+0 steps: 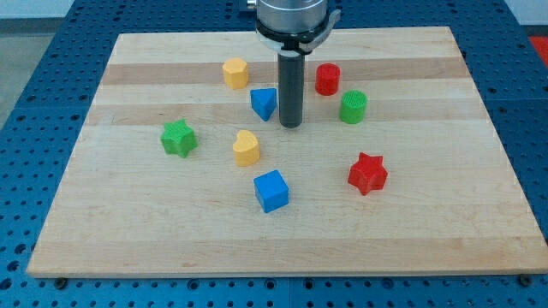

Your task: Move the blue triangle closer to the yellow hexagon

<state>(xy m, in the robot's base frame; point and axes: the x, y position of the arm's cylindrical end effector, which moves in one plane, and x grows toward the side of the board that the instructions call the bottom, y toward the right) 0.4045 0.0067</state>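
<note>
The blue triangle [265,103] lies on the wooden board [128,222] near the view's top centre. The yellow hexagon [235,74] sits a short way up and to the left of it, with a small gap between them. My tip [291,125] stands just to the right of the blue triangle, very close to its right side; I cannot tell whether it touches. The dark rod comes down from the arm head at the view's top.
A yellow heart [246,148] lies below the triangle and a blue cube [271,191] lower still. A green star [179,138] is at the left. A red cylinder [327,79], a green cylinder [353,107] and a red star [368,173] are at the right.
</note>
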